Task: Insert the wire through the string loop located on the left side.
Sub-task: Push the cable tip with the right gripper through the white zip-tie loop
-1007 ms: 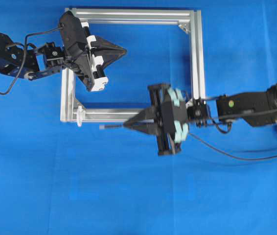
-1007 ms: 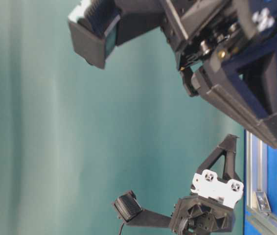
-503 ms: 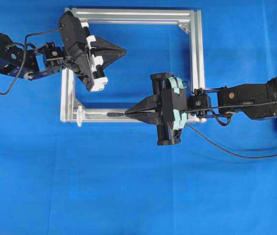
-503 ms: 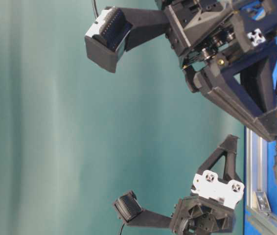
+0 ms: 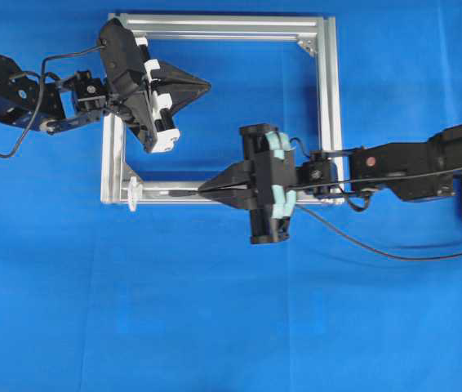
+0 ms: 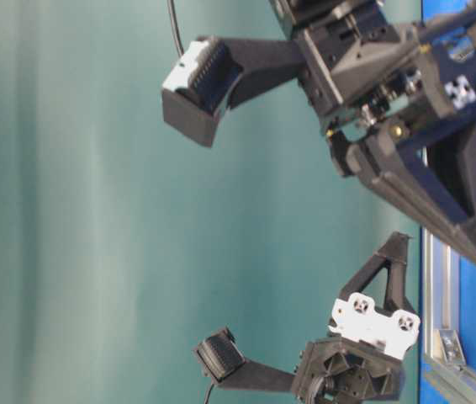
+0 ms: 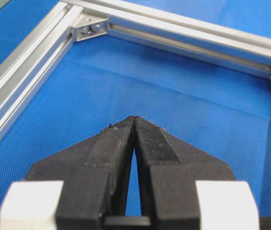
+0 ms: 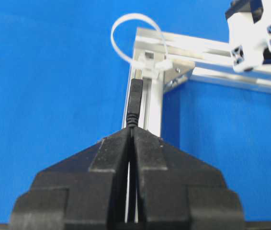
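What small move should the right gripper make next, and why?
Probably shift the plug sideways toward the loop's opening, then ease forward. The right gripper is shut on the wire, whose tip points at the string loop's white base on the frame, not yet through the loop.

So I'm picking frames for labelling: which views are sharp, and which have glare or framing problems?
Right wrist: sharp thin whitish string loop, glare on silver aluminium frame. Left wrist: sharp. Overhead: slightly soft. Table-level: turned sideways, arms crowd it.
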Controlling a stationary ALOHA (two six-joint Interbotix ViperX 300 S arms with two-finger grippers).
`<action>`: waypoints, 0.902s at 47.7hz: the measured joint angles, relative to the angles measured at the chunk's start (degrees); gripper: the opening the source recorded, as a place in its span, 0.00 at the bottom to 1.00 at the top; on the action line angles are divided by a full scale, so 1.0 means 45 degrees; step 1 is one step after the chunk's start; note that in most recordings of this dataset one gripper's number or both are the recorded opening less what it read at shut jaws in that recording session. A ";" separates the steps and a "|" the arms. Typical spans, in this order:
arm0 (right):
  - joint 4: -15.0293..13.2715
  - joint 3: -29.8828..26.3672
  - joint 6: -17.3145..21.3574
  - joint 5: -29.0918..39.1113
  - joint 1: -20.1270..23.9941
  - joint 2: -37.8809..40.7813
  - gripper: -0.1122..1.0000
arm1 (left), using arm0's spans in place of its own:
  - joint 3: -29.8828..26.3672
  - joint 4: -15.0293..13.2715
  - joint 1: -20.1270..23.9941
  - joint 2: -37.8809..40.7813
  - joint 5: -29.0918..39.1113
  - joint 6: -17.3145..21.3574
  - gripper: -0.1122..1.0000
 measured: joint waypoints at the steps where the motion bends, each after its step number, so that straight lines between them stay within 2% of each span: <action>1: 0.0000 -0.0059 0.0000 0.0000 0.0000 0.0059 0.10 | 0.0020 0.0000 0.0000 0.0000 0.0000 0.0000 0.10; 18: -0.0020 -0.1133 0.0000 0.0000 -0.0039 0.0957 0.10 | 0.0020 0.0020 0.0000 0.0000 0.0020 0.0000 0.10; 43: 0.0000 -0.1270 0.0000 0.0000 -0.0078 0.1074 0.10 | 0.0020 0.0000 0.0020 0.0020 0.0020 0.0000 0.10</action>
